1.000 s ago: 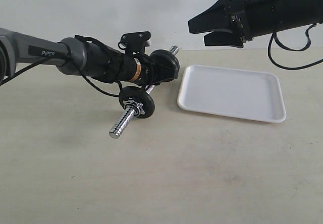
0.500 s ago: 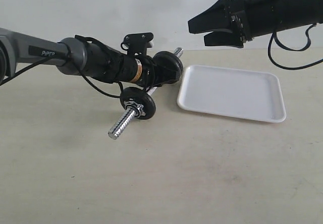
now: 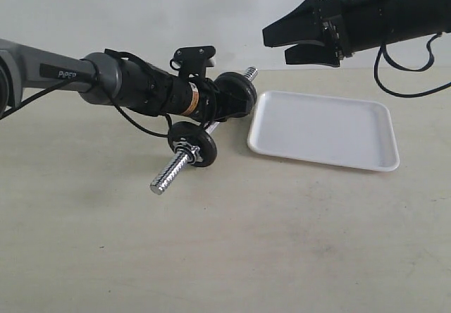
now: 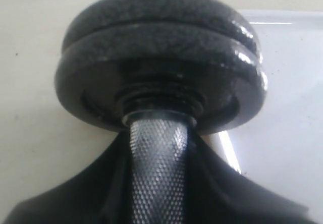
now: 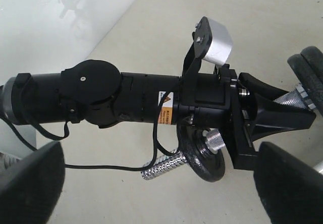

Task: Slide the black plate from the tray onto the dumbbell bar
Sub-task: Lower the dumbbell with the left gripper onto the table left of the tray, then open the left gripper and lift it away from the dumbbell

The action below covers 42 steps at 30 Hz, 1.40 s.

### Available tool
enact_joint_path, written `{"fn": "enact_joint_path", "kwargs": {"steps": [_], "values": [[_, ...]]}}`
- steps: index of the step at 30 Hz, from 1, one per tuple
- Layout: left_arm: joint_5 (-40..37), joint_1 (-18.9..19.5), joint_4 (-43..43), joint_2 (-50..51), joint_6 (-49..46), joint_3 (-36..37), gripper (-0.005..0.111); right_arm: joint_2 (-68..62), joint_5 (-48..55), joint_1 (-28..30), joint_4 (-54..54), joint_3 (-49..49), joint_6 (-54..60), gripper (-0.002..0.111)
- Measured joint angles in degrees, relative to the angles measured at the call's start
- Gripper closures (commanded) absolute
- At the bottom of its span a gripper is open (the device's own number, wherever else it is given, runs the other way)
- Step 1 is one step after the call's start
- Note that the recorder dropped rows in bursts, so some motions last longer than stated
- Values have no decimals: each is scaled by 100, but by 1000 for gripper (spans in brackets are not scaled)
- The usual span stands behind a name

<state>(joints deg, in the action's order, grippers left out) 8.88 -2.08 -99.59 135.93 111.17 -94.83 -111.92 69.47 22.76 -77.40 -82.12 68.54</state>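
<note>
We grip the bar [image 3: 169, 174], plates [image 3: 192, 144] on it.
Left fingers [image 5: 280, 115] pinch its knurled shaft; right fingers [image 3: 299, 18] hang spread near the tray [image 3: 352, 161].

The left arm [image 3: 106, 77] reaches in low from the left side, nearly level above the worktop [image 3: 232, 256]. Its grey link gives way to a black wrist with a loose cable looping beneath it. The left gripper [image 3: 220, 111] points toward the right, its jaws closed on the knurled shaft of the dumbbell bar [image 3: 173, 170], which it holds at a slant. The right arm [image 3: 402, 13] comes in high from the right, roughly horizontal, with a cable hanging below it. The right gripper [image 3: 278, 45] points left and slightly down, jaws spread wide with nothing between them, well above the worktop.
</note>
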Motion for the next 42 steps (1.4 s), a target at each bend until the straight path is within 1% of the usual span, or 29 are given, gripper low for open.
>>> {"fn": "enact_joint_path", "kwargs": {"steps": [28, 30, 36, 39, 42], "values": [[183, 13, -69, 62, -160, -37, 102, 0, 0, 0, 0, 0, 0, 19], [219, 13, -69, 62, -207, -37, 97, 0, 0, 0, 0, 0, 0, 19], [251, 35, -108, 62, -327, -37, 66, 0, 0, 0, 0, 0, 0, 19], [235, 48, -93, 48, -341, -48, 60, 0, 0, 0, 0, 0, 0, 19], [235, 70, -81, -5, -354, -106, 59, 0, 0, 0, 0, 0, 0, 19]]}}
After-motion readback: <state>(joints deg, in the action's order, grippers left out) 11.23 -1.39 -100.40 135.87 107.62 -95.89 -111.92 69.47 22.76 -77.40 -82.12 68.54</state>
